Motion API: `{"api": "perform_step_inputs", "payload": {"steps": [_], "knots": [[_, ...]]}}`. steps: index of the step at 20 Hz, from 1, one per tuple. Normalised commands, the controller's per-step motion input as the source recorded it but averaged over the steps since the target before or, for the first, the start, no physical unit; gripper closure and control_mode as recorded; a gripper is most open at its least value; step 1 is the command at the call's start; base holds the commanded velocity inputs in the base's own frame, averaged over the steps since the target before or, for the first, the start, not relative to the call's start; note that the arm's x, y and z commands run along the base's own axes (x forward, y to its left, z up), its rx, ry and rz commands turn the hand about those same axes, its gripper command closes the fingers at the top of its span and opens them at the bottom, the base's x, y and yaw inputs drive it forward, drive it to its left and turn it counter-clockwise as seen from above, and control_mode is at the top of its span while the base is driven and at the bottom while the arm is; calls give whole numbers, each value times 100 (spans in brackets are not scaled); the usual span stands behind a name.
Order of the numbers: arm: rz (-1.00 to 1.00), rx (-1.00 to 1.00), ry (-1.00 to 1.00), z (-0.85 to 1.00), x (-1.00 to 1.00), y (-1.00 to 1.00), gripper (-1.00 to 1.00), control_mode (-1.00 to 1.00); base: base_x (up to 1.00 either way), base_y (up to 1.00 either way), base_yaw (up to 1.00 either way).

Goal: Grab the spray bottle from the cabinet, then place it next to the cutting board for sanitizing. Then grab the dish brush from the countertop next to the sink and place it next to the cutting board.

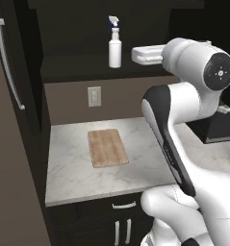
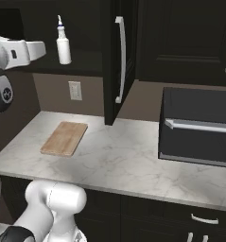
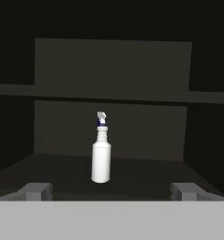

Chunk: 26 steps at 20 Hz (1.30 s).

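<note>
Claw [image 3: 111,191] of mine is spread wide with nothing between its fingers [image 3: 36,191], levelled at the open shelf of the dark cabinet [image 1: 20,72]. Ahead of it, apart from both tips and a little toward my left finger, the spray bottle [image 3: 100,154] stands upright on that shelf, nozzle uppermost. From the left base view my hand sits just beside the bottle [image 1: 115,45], at its height. Below the shelf, the cutting board [image 1: 107,147] lies flat on the marbled desk [image 1: 73,178].
</note>
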Motion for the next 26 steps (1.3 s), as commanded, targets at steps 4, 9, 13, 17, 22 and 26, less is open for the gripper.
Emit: {"api": "perform_step_inputs", "payload": {"steps": [4, 9, 13, 17, 22, 26], "knots": [[0, 0, 0, -7, 63, 13, -100, -100, 0, 0, 0], [0, 0, 0, 0, 65, 11, -100, -100, 0, 0, 0], [0, 0, 0, 0, 64, 4, -100, -100, 0, 0, 0], [0, 0, 0, 0, 60, 6, -100, -100, 0, 0, 0], [0, 0, 0, 0, 54, 8, -100, -100, 0, 0, 0], [0, 0, 0, 0, 50, 20, -100, -100, 0, 0, 0]]}}
